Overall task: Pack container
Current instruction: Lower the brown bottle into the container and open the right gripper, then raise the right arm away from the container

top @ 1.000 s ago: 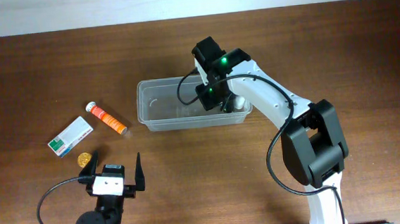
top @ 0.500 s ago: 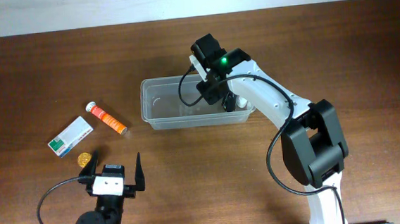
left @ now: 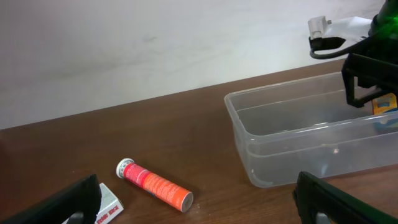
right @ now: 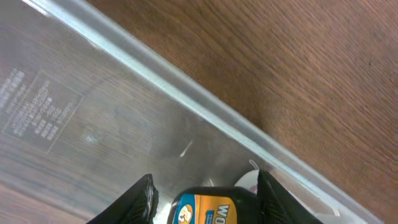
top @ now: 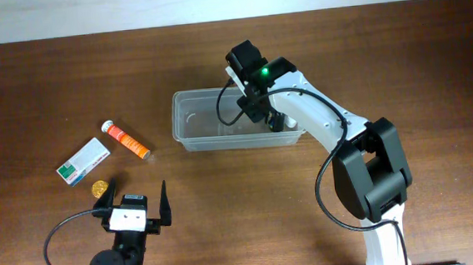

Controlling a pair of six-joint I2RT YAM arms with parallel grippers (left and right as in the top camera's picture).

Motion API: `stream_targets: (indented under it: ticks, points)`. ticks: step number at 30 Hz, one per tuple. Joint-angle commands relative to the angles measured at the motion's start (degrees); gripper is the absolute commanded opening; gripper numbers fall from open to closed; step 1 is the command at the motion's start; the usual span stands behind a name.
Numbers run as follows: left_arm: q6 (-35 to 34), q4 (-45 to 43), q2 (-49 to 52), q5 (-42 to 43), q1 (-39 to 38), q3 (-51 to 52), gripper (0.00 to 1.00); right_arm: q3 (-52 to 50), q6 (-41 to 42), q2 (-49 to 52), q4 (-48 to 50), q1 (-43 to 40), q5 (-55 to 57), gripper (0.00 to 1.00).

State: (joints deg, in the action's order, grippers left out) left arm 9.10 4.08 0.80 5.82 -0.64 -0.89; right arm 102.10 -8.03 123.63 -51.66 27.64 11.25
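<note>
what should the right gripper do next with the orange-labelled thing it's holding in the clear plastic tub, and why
Probably open the right gripper and release: the dark-capped, orange-labelled item between its fingers is already inside the walls of the clear rectangular plastic tub, near its right end, so packing it seems to need only letting go.

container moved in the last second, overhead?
Yes. The container slid right in the overhead view, away from the orange tube, which stayed put.
</note>
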Motion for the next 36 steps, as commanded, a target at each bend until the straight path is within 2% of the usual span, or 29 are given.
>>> stream_targets:
  ticks: [1,15,24,27,29,31,36]
  points:
    - [-0.48,0.02,-0.44,0.22,0.33,0.37,0.99,2.54,-0.79,0.57,-1.53,0.04,3.02,0.45]
    - [-0.48,0.02,-0.44,0.22,0.33,0.37,0.99,12.07,-1.14,0.35,-10.84,0.07,4.48,0.45]
    - [-0.48,0.02,-0.44,0.22,0.35,0.37,0.99,14.75,2.32,0.35,-14.14,0.04,3.74,0.45]
    - [-0.48,0.02,-0.44,0.22,0.33,0.37,0.99,15.72,3.8,-0.09,-16.5,0.15,0.2,0.45]
    - [-0.48,0.02,-0.44,0.22,0.33,0.37,0.99,18.32,5.7,-0.68,-19.78,0.15,-1.7,0.46]
    - [-0.48,0.02,-0.44,0.22,0.33,0.37,0.99,22.77,7.08,-1.31,-24.17,0.09,-2.71,0.52]
    - [-0.48,0.02,-0.44,0.22,0.33,0.37,0.99,40.17,8.59,-2.45,-36.33,-0.35,-3.08,0.62]
